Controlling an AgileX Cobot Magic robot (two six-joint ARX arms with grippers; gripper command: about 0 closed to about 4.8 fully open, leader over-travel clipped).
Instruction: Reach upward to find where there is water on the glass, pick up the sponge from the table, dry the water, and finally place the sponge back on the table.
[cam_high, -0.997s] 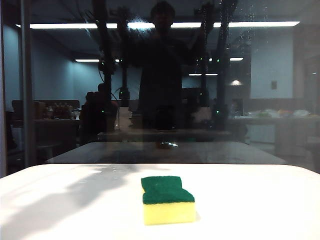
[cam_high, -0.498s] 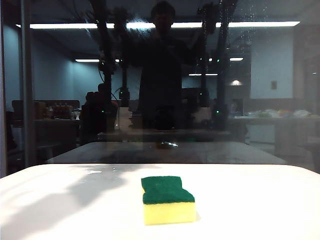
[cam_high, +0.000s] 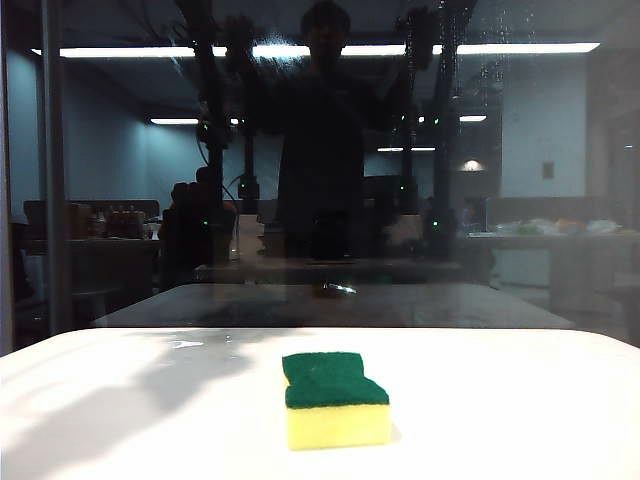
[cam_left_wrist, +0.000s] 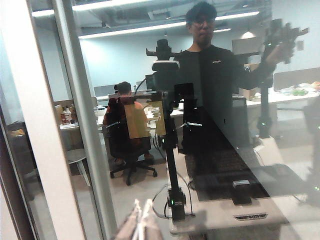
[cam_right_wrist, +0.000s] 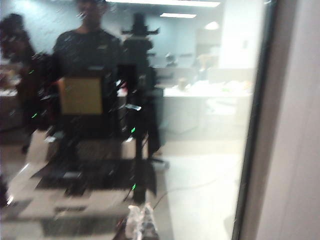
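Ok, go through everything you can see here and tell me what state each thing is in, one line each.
sponge: flat on the table, green side up, untouched.
table: carries only the sponge, shadowed on its left part.
glass: dark, mirroring the room.
water: pale streaks and droplets high on the glass, not yet wiped.
left hand: raised facing the glass, fingertips together, holding nothing.
right hand: raised facing the glass, shut, holding nothing.

Glossy dark glass (cam_high: 560, 150), smooth matt white table (cam_high: 520, 410), sponge (cam_high: 335, 399) of yellow foam under rough green scourer.
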